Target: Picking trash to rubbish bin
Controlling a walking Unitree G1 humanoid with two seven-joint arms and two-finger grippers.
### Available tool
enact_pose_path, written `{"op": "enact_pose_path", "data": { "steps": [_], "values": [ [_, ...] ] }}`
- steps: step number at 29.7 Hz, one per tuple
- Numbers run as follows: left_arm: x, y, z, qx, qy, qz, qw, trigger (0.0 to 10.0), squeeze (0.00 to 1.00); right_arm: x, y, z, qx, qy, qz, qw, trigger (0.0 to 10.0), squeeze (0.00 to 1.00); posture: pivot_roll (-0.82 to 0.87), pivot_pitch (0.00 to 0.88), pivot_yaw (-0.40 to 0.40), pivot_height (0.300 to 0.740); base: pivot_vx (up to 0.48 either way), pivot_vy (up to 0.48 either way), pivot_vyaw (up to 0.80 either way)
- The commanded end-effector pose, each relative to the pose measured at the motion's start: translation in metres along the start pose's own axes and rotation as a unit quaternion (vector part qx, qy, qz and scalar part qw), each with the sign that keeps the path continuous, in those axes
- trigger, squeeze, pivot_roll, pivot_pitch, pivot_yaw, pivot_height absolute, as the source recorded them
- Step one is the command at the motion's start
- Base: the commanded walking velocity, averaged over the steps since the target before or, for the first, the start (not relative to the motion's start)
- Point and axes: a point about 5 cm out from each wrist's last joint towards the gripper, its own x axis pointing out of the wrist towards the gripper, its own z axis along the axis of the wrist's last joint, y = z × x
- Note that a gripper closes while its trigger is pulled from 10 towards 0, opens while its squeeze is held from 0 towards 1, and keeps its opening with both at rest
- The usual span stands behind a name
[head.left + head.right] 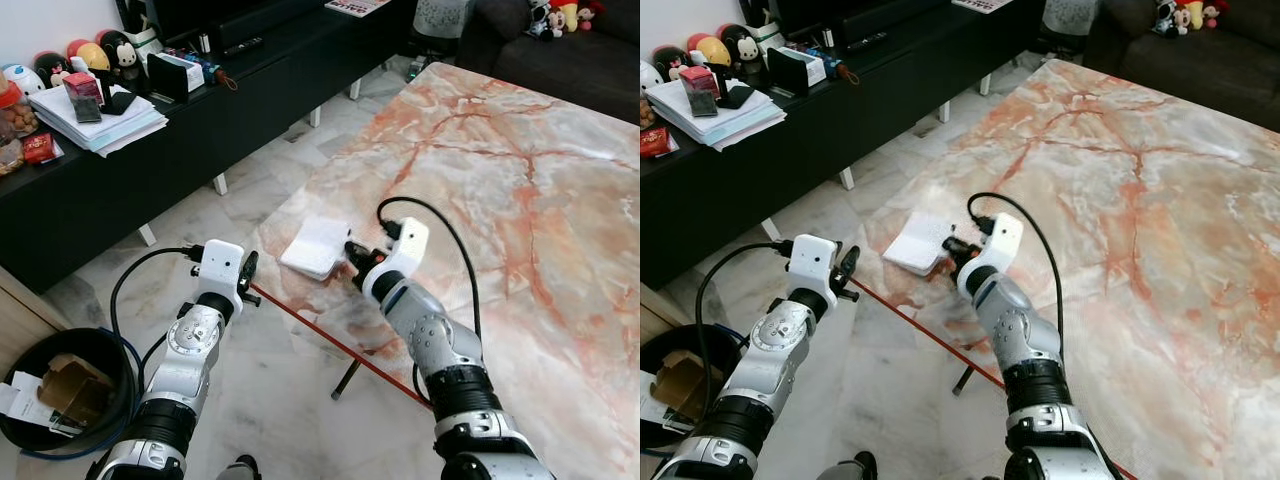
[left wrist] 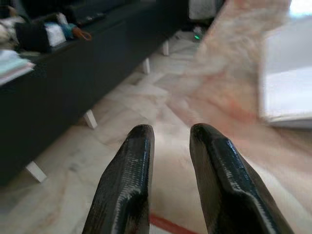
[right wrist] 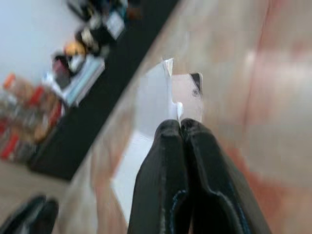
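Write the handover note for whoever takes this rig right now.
Right gripper: shut on the white paper at the marble table's near corner; paper is just off the table.
Left gripper: open, holding nothing, hovering beside the table edge over the floor.
Bin: on the floor at the robot's left, already holding cardboard and paper.
Done: paper pinched.
Left: carry it to the bin, drop it.
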Motion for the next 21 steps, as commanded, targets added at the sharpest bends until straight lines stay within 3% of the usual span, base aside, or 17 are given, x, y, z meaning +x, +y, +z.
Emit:
{"op": "enact_pose_path", "data": {
  "steps": [1, 4, 7, 9, 13, 16, 21],
  "values": [
    [0.002, 0.007, 0.011, 0.001, -0.03, 0.035, 0.999, 10.0, 0.0, 0.002, 0.016, 0.021, -0.016, -0.067, 0.025, 0.997, 10.0, 0.0, 0.11, 0.16, -0.058, 0.74, 0.0, 0.0, 0.0],
    [0.002, 0.012, 0.016, -0.005, -0.047, 0.063, 0.997, 10.0, 0.0, 0.0, 0.023, 0.032, -0.024, -0.107, 0.039, 0.993, 10.0, 0.0, 0.12, 0.159, -0.057, 0.74, 0.0, 0.0, 0.0],
    [0.002, 0.02, 0.03, -0.016, -0.088, 0.1, 0.991, 10.0, 0.0, -0.006, 0.034, 0.054, -0.044, -0.196, 0.054, 0.978, 10.0, 0.0, 0.12, 0.158, -0.054, 0.74, 0.0, 0.0, 0.0],
    [0.002, 0.02, 0.036, -0.018, -0.107, 0.108, 0.988, 10.0, 0.0, -0.009, 0.042, 0.061, -0.059, -0.226, 0.071, 0.97, 10.0, 0.0, 0.12, 0.157, -0.05, 0.74, 0.0, 0.0, 0.0],
    [0.002, 0.017, 0.04, -0.02, -0.122, 0.115, 0.986, 10.0, 0.0, -0.01, 0.045, 0.06, -0.082, -0.243, 0.075, 0.964, 10.0, 0.0, 0.12, 0.158, -0.05, 0.74, 0.0, 0.0, 0.0],
    [0.002, 0.016, 0.043, -0.01, -0.129, 0.126, 0.984, 10.0, 0.0, -0.012, 0.045, 0.054, -0.13, -0.26, 0.061, 0.955, 10.0, 0.0, 0.12, 0.158, -0.051, 0.74, 0.0, 0.0, 0.0],
    [0.001, 0.014, 0.043, -0.001, -0.132, 0.127, 0.983, 10.0, 0.0, -0.013, 0.043, 0.044, -0.148, -0.254, 0.055, 0.954, 10.0, 0.0, 0.12, 0.157, -0.047, 0.74, 0.0, 0.0, 0.0]
  ]
}}
